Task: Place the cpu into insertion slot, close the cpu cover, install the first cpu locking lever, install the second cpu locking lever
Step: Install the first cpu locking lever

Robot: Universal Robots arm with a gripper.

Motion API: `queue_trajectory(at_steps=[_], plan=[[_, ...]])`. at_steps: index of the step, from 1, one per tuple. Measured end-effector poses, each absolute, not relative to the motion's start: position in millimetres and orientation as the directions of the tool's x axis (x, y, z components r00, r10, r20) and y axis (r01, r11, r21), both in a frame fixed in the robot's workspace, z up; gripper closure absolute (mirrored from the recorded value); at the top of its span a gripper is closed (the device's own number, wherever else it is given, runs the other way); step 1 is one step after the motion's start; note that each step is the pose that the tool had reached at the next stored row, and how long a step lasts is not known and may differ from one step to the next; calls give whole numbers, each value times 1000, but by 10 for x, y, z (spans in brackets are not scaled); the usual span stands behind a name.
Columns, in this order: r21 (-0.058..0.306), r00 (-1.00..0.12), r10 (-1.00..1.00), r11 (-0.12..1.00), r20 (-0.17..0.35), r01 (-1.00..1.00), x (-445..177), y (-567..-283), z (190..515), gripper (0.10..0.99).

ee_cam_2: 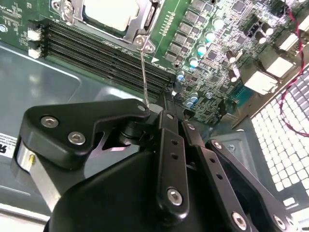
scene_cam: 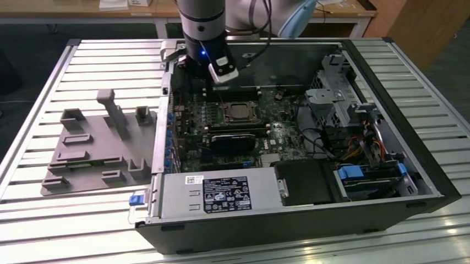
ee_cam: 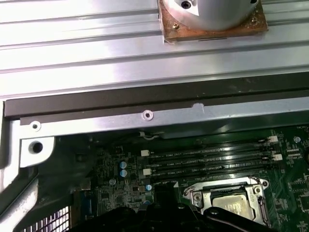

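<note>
In the exterior view, the gripper [scene_cam: 218, 83] hangs inside the open case [scene_cam: 397, 165], over the board [scene_cam: 283, 132] and near the cpu [scene_cam: 236, 112], which sits mid-board.

In the second wrist view, the cpu [ee_cam_2: 108, 12] lies seated with the cover [ee_cam_2: 145, 21] down around it. A lever [ee_cam_2: 143, 72], a thin bright wire rod, rises from the cover's corner across the memory slots [ee_cam_2: 96, 53] to the gripper [ee_cam_2: 157, 113]. It reaches the tip, but I cannot tell if the gripper is clamped on it. The lever is probably light, slick, springy steel that pushes back, so it is best taken near its free end.

In the first wrist view, the cpu [ee_cam: 234, 208] is a dull silver-tan square. The grey cover [ee_cam: 203, 195] frames it, and the gripper [ee_cam: 159, 217] is just beside.
</note>
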State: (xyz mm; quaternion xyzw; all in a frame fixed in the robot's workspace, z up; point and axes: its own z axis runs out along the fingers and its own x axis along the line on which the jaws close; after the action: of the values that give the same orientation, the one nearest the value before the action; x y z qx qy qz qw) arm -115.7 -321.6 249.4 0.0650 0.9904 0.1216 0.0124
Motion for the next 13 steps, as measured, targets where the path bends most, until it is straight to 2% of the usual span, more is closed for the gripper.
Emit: queue_trajectory(at_steps=[13], plan=[[244, -991, 132, 962, -9, 126, -853, -3216, 2488, 980]])
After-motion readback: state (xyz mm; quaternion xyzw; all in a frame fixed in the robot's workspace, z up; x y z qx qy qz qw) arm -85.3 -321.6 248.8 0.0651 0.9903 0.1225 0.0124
